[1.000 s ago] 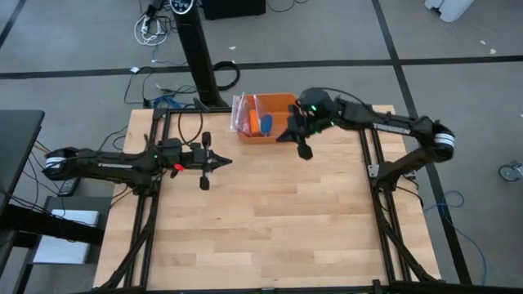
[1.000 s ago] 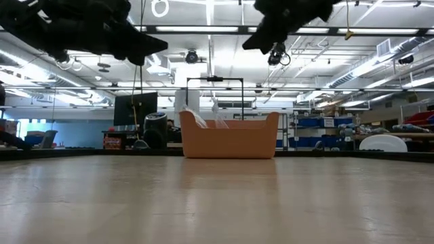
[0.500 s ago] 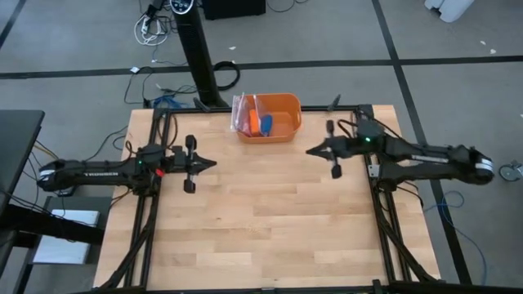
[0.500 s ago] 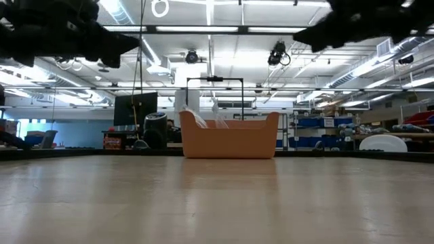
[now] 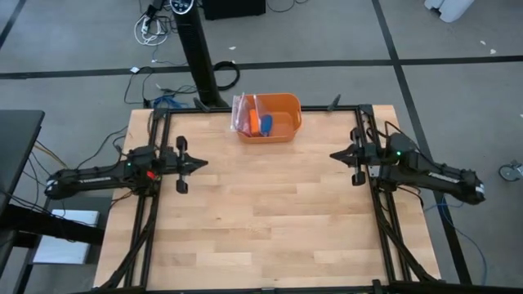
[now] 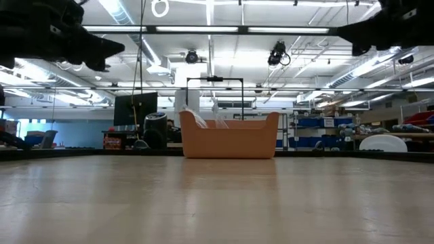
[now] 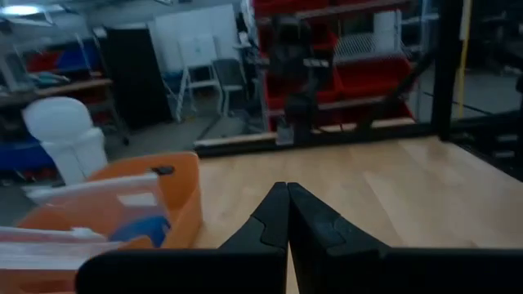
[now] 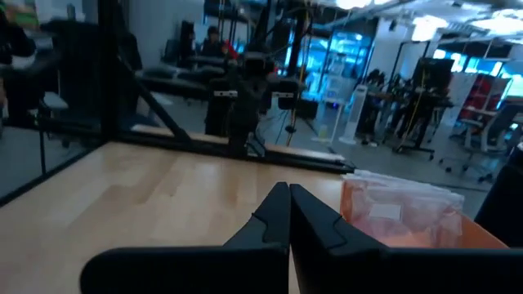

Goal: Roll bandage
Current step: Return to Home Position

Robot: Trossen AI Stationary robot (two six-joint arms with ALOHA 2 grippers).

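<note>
From above, the bandage (image 5: 254, 124) is a small blue lump inside the clear bag (image 5: 243, 113). The bag leans in the orange bin (image 5: 296, 112) at the far edge of the counter (image 5: 261, 220). A little orange thing (image 5: 265, 125) sits next to the blue, and I cannot tell if it is in the bag too. The left claw (image 5: 198, 162) hangs over the left side of the counter, and the right claw (image 5: 335, 154) hangs over the right side. Both are well away from the bin and hold nothing. From counter height, the bin (image 6: 229, 141) stands alone at the back with the top of the bag (image 6: 197, 117) poking over its rim. The bandage is hidden behind the wall. In the left wrist view, the left claw (image 7: 287, 191) is pinched tight on nothing. Past it the bin (image 7: 186, 189) holds the bag (image 7: 94, 204) with the blue bandage (image 7: 144, 229) showing through. In the right wrist view, the right claw (image 8: 288, 190) is also pinched tight on nothing, with the bag (image 8: 399, 200) and the bin (image 8: 467, 234) off to one side. I think the job is nearly done: the bandage is packed and put away, and the arms only need to tuck back to rest.
</note>
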